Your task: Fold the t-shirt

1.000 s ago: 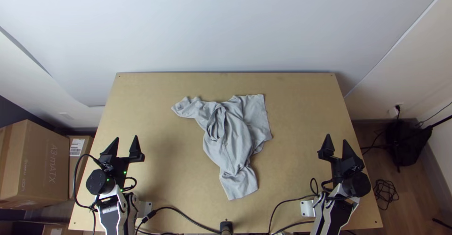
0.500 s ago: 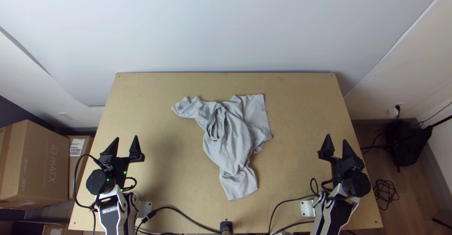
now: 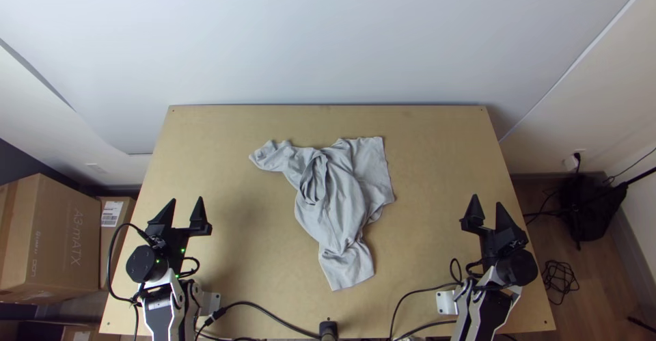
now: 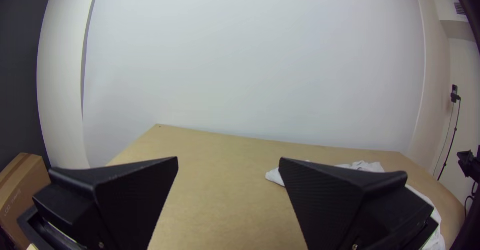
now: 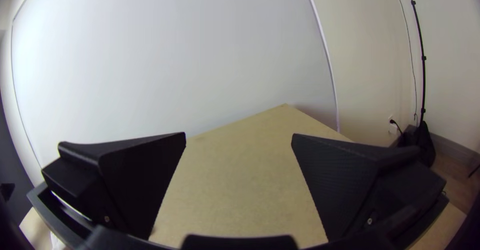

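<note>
Grey cloth, soft and badly rumpled: the t-shirt [image 3: 335,201] lies bunched around the middle of the table [image 3: 441,167]. I see deep creases running down its body, and a twisted, loop-like fold in the upper middle. One narrow, crumpled end points toward the far left. On the far right a flatter panel spreads out, its outer edge fairly straight. Toward me the cloth pinches in, then widens into a smoother flap with a clean edge.

Well apart from it, to the left, my left gripper [image 3: 186,199] has its jaws wide open, nothing between them. To the right, my right gripper [image 3: 487,201] likewise: jaws spread, holding nothing.

Farther out, a black cable [image 3: 256,303] curves along the near side of the table. Cardboard box [image 3: 51,235] beyond the left edge.
</note>
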{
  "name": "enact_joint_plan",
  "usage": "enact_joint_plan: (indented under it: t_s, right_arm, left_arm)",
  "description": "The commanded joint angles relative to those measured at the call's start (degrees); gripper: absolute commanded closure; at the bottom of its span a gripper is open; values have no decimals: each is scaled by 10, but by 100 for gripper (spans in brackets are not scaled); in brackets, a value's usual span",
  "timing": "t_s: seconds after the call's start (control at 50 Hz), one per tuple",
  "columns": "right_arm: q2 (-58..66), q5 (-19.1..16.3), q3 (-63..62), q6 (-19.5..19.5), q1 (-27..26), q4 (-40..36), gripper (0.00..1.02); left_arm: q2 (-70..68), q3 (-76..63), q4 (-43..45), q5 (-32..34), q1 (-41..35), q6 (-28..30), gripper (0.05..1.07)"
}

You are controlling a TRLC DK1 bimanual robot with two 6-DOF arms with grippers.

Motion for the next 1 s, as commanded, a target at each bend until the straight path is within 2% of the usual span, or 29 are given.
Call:
enact_joint_plan:
  t_s: [0.0, 0.04, 0.1, 0.2, 0.4, 0.52, 0.74, 0.98]
  right_arm:
    - [1, 14, 2, 9, -6, -2, 5]
    - [1, 48, 2, 14, -10, 30, 5]
    - [1, 64, 11, 37, -12, 78, 5]
    - [1, 82, 37, 43, -11, 124, 5]
    - [4, 86, 105, 47, -10, 153, 5]
    - [41, 86, 162, 51, -10, 166, 5]
    - [193, 86, 315, 55, -8, 187, 5]
    - [346, 86, 518, 45, -2, 169, 5]
  left_arm:
    - [-1, -20, -5, -6, 7, -11, 10]
    - [-1, -11, 14, -28, 13, -20, 10]
    - [-1, -1, 57, -71, 17, -27, 10]
    - [1, 24, 110, -75, 40, -20, 10]
    - [28, 109, 145, -74, 44, -7, 10]
    - [94, 202, 117, -74, 44, -10, 10]
    - [196, 356, 85, -76, 45, -15, 10]
    - [358, 609, -48, -75, 27, -34, 10]
